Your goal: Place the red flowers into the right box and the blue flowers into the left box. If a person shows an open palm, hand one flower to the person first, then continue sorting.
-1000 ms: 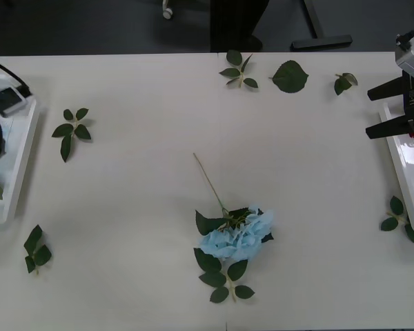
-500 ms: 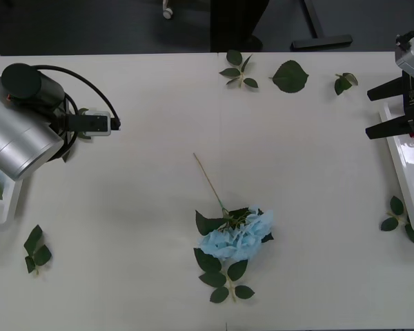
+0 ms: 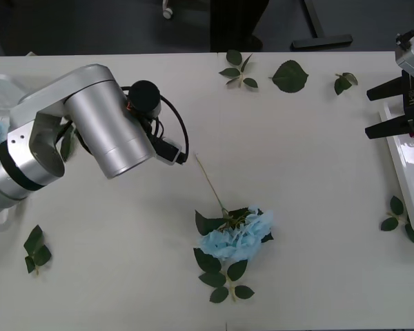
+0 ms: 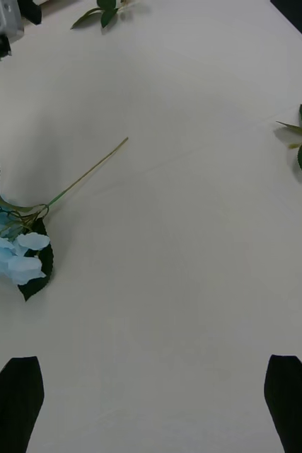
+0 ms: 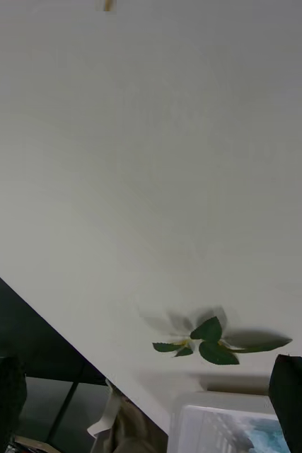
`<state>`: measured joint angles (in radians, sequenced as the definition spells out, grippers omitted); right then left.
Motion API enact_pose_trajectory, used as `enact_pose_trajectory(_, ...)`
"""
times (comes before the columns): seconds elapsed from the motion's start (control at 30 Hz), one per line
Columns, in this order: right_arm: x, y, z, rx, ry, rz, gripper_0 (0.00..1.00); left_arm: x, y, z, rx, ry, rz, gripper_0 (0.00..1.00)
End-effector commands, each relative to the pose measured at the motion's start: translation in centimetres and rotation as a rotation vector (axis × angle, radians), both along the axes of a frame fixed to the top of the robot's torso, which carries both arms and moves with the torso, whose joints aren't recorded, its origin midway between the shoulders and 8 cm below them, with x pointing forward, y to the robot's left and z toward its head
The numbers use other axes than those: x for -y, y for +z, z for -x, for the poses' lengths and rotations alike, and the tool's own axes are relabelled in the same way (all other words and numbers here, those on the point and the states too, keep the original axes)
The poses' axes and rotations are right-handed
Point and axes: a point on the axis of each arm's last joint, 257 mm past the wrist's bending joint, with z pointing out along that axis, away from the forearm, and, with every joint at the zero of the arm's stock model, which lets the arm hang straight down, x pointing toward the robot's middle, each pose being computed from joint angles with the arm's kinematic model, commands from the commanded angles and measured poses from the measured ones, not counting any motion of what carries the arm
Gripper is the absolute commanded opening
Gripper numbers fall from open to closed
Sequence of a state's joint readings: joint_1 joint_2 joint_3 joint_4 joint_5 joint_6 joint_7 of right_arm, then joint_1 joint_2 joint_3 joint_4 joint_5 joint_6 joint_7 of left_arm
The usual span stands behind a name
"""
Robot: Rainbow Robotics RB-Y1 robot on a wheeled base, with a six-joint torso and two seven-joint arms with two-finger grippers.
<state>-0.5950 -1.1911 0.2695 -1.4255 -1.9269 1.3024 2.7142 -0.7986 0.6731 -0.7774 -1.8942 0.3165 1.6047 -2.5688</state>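
A pale blue flower (image 3: 236, 236) is seen lying flat near the middle of the white worktop (image 3: 310, 179), its fluffy head ringed by dark green leaves and its thin stem pointing away toward the far left. The left gripper (image 5: 151, 396) is held above the worktop beyond the stem tip, near it but clear of the flower; its black fingers (image 5: 299, 396) are spread wide with nothing between them. The silver, cylindrical left arm (image 3: 90, 138) is stretched in from the left edge.

In the right wrist view the flower (image 4: 9, 248) is shown well apart from the right gripper (image 4: 151, 400), whose black fingers (image 4: 13, 396) are likewise spread and empty. In the front view that gripper (image 3: 400, 107) is parked over the right box (image 3: 400, 165), a shallow white plastic tray at the right edge.

In the left wrist view a loose leaf sprig (image 5: 211, 343) is shown beside a corner of the left box (image 5: 221, 425), with something pale blue inside. Further sprigs (image 3: 240, 69) are scattered along the far edge.
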Motion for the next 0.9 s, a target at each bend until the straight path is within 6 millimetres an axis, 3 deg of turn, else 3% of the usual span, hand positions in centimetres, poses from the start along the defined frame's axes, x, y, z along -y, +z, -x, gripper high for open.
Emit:
enact_pose_trajectory(0.03,-0.6,0.5,0.6,-0.007,0.015,-0.017,0.91,5.2,1.2,-0.7,0.020,-0.189,-0.083,1.00)
enact_pose_trajectory(0.2,-1.0,0.5,0.6,-0.007,0.020,-0.025,0.91,8.4,-0.2,0.1,0.011,-0.279,-0.099,1.00)
enact_pose_trajectory(0.43,-1.0,0.5,0.7,-0.009,0.020,-0.028,0.91,10.7,-3.2,2.0,-0.005,-0.387,-0.140,1.00)
enact_pose_trajectory(0.57,-1.1,0.5,0.7,-0.009,0.021,-0.031,0.91,12.0,-3.9,2.6,0.003,-0.427,-0.147,1.00)
enact_pose_trajectory(0.9,-1.1,0.6,0.7,-0.011,0.021,-0.036,0.91,18.6,-5.5,5.0,-0.018,-0.535,-0.130,1.00)
